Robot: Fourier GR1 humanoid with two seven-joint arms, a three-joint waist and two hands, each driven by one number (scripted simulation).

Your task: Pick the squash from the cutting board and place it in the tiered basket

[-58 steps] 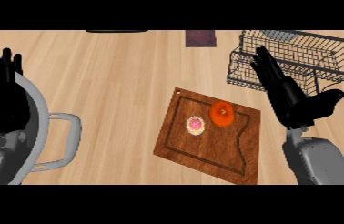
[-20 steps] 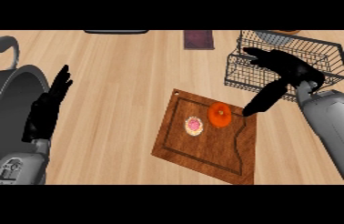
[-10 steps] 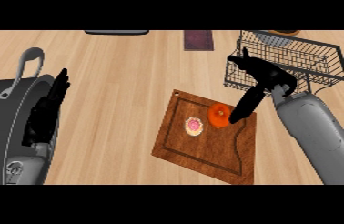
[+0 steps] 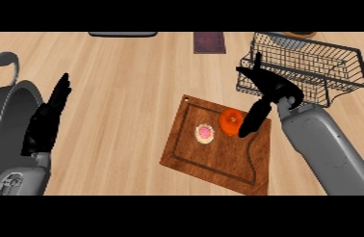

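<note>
The squash [image 4: 229, 122] lay on the cutting board [image 4: 213, 159], toward the board's upper right part, so by the look of it nothing of the task had been completed: it had not been lifted, and the tiered basket [image 4: 313, 62] did not have it. What remained, as I judged it, was the whole carry: closing on the squash, raising it off the board, and taking it toward 1 o'clock to the basket.

The right hand [image 4: 266, 94] was directly at the squash's 3 o'clock side. Its thumb reached down toward 7 o'clock and ran along the squash's right edge, touching it or just beside it; I could not tell which. It was straight, not wrapped round it, so the hand read as released and grasping nothing. The fingers pointed up toward 11 o'clock, away from the squash.

At the squash's 9 o'clock, just beside it on the same board, lay a small round pink-topped item [image 4: 204, 133].

The basket stood on the surface at the squash's 1 o'clock, near the board's upper right corner, behind the right hand.

Far off at 9 o'clock the left hand [image 4: 48, 120] rested at the view's left edge, fingers straight and pointing up, grasping nothing, beside a grey pot [image 4: 14, 111].
</note>
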